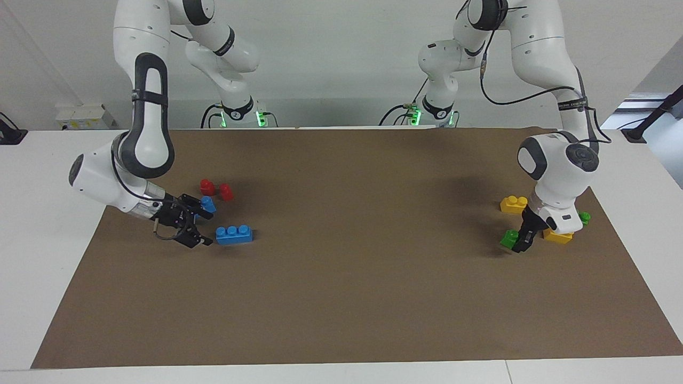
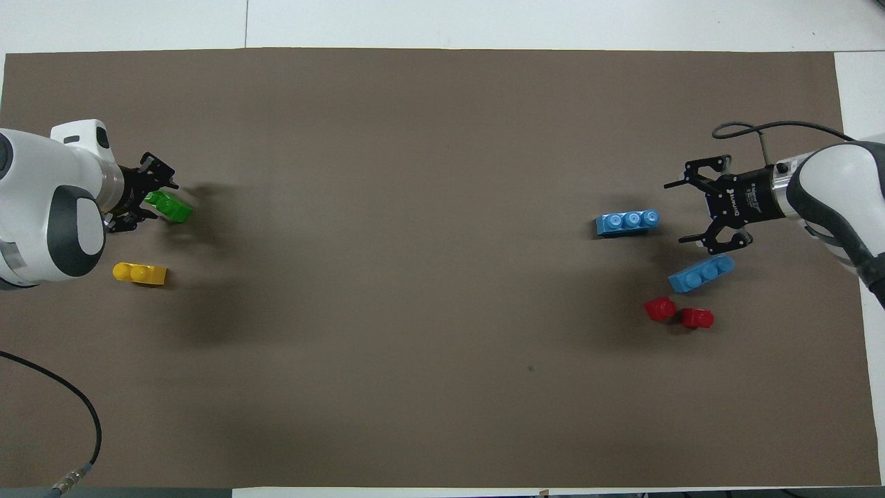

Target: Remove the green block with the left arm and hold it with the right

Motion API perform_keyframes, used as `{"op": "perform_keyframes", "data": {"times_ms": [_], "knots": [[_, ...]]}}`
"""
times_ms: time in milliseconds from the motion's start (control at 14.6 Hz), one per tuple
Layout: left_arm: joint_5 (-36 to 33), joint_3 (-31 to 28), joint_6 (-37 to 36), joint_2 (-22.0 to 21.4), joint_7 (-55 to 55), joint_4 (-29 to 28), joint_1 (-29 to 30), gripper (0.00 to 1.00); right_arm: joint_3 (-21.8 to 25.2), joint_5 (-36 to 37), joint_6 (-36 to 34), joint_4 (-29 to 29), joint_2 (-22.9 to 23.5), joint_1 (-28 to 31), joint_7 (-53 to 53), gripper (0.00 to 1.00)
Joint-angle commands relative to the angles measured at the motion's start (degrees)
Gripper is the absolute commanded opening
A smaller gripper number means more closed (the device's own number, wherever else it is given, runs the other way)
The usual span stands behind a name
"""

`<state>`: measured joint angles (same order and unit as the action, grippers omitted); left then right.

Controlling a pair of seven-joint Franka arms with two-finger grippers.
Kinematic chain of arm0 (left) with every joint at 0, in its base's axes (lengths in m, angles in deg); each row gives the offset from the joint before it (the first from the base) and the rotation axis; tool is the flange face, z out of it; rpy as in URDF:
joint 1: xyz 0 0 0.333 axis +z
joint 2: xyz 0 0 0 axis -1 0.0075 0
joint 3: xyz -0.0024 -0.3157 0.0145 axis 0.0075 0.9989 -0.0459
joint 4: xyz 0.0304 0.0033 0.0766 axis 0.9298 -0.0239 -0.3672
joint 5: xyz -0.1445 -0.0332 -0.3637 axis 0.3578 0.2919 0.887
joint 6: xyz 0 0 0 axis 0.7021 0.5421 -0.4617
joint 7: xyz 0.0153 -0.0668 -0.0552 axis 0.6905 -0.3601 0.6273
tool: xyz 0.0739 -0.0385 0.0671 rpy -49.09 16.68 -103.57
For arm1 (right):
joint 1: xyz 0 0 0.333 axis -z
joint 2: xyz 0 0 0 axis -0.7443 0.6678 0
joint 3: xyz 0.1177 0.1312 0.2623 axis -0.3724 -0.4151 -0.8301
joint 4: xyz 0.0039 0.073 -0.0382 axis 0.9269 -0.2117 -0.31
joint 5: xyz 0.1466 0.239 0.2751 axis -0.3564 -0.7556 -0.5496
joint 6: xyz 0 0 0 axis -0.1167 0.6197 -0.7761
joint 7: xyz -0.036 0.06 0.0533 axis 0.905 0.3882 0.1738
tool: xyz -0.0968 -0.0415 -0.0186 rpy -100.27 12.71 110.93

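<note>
A green block [image 1: 508, 238] [image 2: 170, 206] lies tilted, low at the brown mat [image 1: 373, 277], toward the left arm's end. My left gripper [image 1: 522, 243] [image 2: 156, 200] is right at it, on the side of its own arm, and I cannot see whether it grips the block. A second green block [image 1: 585, 217] peeks out from under the left wrist. My right gripper [image 1: 205, 224] [image 2: 674, 213] hangs open just off the end of a long blue brick [image 1: 233, 234] [image 2: 626, 223], apart from it and holding nothing.
Two yellow bricks [image 1: 514, 204] [image 1: 557, 236] flank the left gripper; one yellow brick [image 2: 140, 273] shows from overhead. Another blue brick [image 1: 207, 204] [image 2: 700, 272] and two red pieces [image 1: 207, 186] [image 1: 226, 192] lie by the right gripper.
</note>
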<state>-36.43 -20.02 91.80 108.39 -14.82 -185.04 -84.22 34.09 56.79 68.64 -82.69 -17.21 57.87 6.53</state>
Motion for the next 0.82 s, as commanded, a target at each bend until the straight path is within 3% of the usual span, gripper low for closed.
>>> {"op": "perform_keyframes", "data": {"times_ms": [0,480,755], "knots": [[-0.8,-0.1,0.8,0.7,2.3,0.8,-0.3,1.0,-0.4,9.4,-6.7,1.9,-6.0,0.7,1.7,1.0],[-0.8,-0.1,-1.6,-1.8,11.1,1.4,-0.4,1.0,-1.0,21.3,-19.4,7.6,-16.5,-0.3,16.8,1.0],[-1.9,-0.1,-12.8,-5.3,19.6,4.4,-1.0,1.0,-1.9,30.1,-22.4,10.3,-19.8,-3.1,31.7,1.0]]}}
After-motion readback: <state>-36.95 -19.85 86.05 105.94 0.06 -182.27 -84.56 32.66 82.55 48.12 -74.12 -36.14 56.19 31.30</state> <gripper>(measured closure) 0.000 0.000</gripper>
